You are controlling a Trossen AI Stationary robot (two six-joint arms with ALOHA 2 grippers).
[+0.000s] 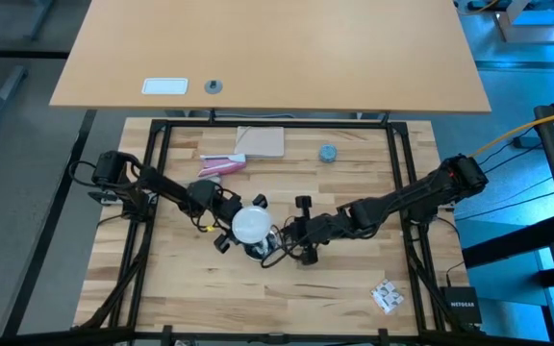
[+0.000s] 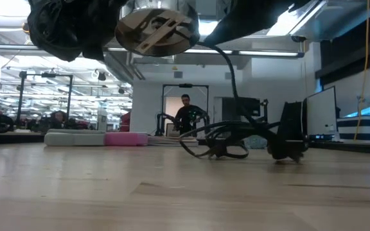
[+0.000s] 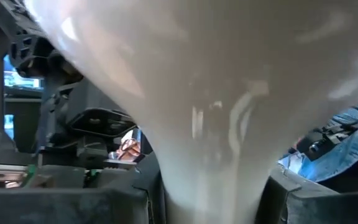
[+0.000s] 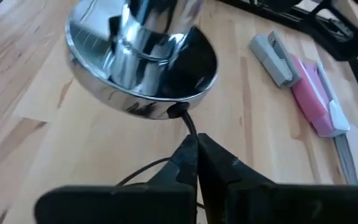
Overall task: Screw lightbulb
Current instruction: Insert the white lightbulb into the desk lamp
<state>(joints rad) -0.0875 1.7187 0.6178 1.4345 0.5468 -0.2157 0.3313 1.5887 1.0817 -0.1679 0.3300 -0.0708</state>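
Holding the lightbulb (image 1: pixel 250 225) directly above the silvery socket (image 4: pixel 143 65), left gripper (image 1: pixel 229 229) clamped tight on the white bulb's narrow neck. Pinching the black cord (image 4: pixel 188 127) just beside the socket, right gripper (image 4: pixel 196 155) fully closed, socket lifted off the table (image 2: pixel 185 192). Probably mid-threading; next calling for turning the bulb against the steadied socket.

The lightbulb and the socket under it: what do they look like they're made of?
The white frosted lightbulb looks like milky glass or plastic: smooth, soft glossy streaks in the left wrist view; which one I cannot tell. The round silvery socket looks like polished metal: mirror reflections. Its black cord looks rubbery or plastic, matte.
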